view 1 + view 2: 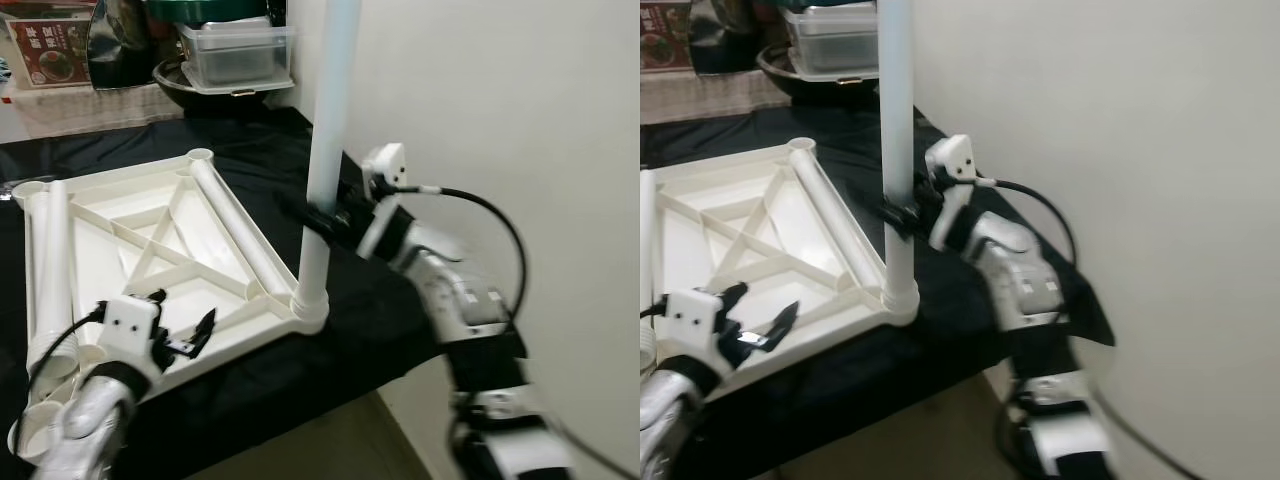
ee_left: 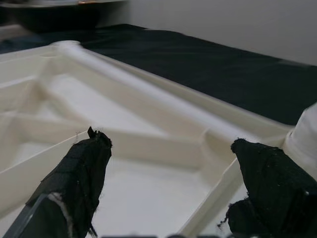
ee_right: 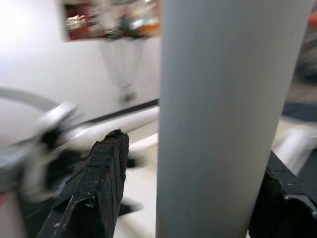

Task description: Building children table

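The tall white plastic table leg (image 1: 327,150) is between the right gripper's open fingers at mid-height, not gripped, standing in the corner socket of the white ribbed plastic tabletop (image 1: 150,250) lying upside down on the black-covered worktop (image 1: 380,310). The left gripper (image 1: 180,330) is being held spread wide over the tabletop's near edge, empty.

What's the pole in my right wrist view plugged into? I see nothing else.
Observer: The upright white plastic leg tube stands in the near right corner socket of the upside-down white plastic tabletop; the right claw straddles it.
Operator: Left claw?
Observer: The left claw is open over the tabletop's near edge, holding nothing.
Operator: Other legs?
Observer: One white tube lies flat along the left edge.
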Controlling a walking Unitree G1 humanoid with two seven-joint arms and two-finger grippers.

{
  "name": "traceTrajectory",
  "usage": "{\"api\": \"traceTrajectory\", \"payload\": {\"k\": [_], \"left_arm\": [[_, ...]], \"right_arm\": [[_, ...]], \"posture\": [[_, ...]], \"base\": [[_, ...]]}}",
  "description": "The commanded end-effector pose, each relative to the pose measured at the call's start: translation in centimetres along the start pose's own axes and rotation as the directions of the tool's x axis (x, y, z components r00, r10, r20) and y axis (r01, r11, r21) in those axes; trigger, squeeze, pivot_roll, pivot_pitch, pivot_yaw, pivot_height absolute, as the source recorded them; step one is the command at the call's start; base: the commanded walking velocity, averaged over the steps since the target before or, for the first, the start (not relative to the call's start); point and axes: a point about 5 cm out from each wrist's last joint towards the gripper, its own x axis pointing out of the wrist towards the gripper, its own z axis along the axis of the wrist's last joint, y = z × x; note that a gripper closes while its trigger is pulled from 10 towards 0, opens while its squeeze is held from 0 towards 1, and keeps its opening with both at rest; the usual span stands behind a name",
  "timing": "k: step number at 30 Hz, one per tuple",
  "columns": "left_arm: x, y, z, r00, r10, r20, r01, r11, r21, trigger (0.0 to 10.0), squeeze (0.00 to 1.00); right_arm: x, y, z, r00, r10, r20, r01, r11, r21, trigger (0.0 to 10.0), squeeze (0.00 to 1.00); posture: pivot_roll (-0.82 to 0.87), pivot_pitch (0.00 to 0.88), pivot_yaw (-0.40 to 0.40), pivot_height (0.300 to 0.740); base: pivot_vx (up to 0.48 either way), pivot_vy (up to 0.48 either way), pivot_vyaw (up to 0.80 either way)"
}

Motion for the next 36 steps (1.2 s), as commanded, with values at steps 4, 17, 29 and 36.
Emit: {"api": "traceTrajectory", "payload": {"k": [4,17,29,36], "left_arm": [[0.0,-0.3,-0.5,1.0,-0.027,-0.011,0.026,0.999,-0.042,10.0,0.0],[-0.6,0.1,-0.3,0.999,0.028,0.042,-0.024,0.995,-0.093,10.0,0.0],[-0.4,0.3,-0.3,0.998,0.018,0.054,-0.012,0.992,-0.125,10.0,0.0],[-0.3,0.3,-0.3,0.998,0.027,0.061,-0.018,0.991,-0.135,10.0,0.0]], "right_arm": [[1.3,0.5,-1.1,0.997,0.067,-0.037,-0.067,0.998,0.008,4.5,0.0],[-3.1,-5.1,-2.3,0.374,-0.922,-0.1,0.919,0.355,0.172,0.0,0.0],[2.0,-0.3,1.5,0.835,-0.529,0.151,0.486,0.838,0.249,10.0,0.0],[1.9,1.4,3.8,0.97,-0.135,0.203,0.104,0.982,0.157,10.0,0.0]], "posture": [[0.14,0.0,-0.106,0.74],[0.14,0.0,-0.109,0.74],[0.12,0.0,-0.101,0.74],[0.13,0.0,-0.112,0.74]], "base": [[0.0,0.0,0.0],[0.0,0.0,0.0],[0.0,0.0,0.0],[0.0,0.0,0.0]]}}
